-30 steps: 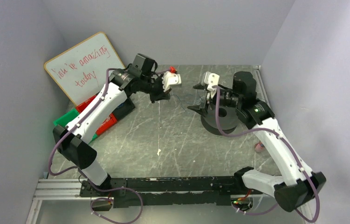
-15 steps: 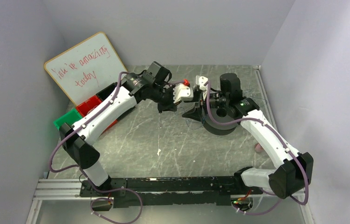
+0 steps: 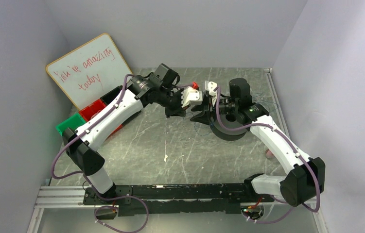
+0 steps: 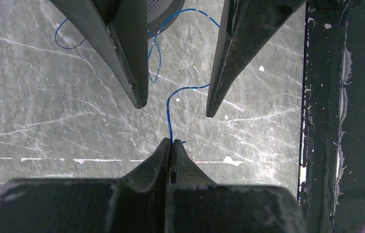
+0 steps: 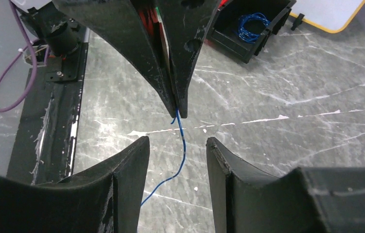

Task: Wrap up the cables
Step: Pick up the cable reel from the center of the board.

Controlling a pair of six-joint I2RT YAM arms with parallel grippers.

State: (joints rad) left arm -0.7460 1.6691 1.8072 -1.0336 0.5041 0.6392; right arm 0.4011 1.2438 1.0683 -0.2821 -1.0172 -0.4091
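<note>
the left gripper (image 4: 171,145) was closed tight on the end of the thin blue cable (image 4: 169,121), pinching it at the very tips. the right gripper (image 5: 176,145) faced it tip to tip with its jaws apart, one finger on each side of the strand, not touching it. from the pinch the cable ran between those fingers, then curled in loose loops over the grey table (image 3: 170,145) toward a round black base (image 3: 229,131). a second blue coil (image 5: 250,22) lay in a black bin (image 5: 234,43) beside the whiteboard (image 3: 90,68)

Robot lab cell: plain walls (image 3: 170,29), whiteboard (image 3: 89,68), alu mount rail (image 3: 63,196).
</note>
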